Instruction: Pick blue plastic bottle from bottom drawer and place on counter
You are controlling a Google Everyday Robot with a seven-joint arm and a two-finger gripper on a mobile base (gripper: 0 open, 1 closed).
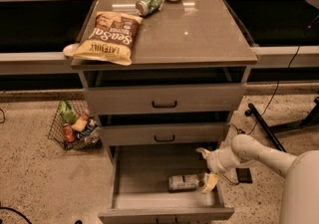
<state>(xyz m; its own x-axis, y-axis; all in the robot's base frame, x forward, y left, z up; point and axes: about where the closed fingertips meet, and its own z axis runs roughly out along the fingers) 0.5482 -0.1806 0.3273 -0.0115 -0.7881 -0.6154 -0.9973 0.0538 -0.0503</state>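
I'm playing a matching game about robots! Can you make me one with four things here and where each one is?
1 blue plastic bottle
2 chip bag
3 wire basket
4 claw

A on the floor, at the left
B open, at the bottom drawer's right side
C lying inside the bottom drawer
D on the counter

Pairs: 1-C, 2-D, 3-A, 4-B

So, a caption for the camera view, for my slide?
Open gripper in the pulled-out bottom drawer, beside the lying blue plastic bottle.
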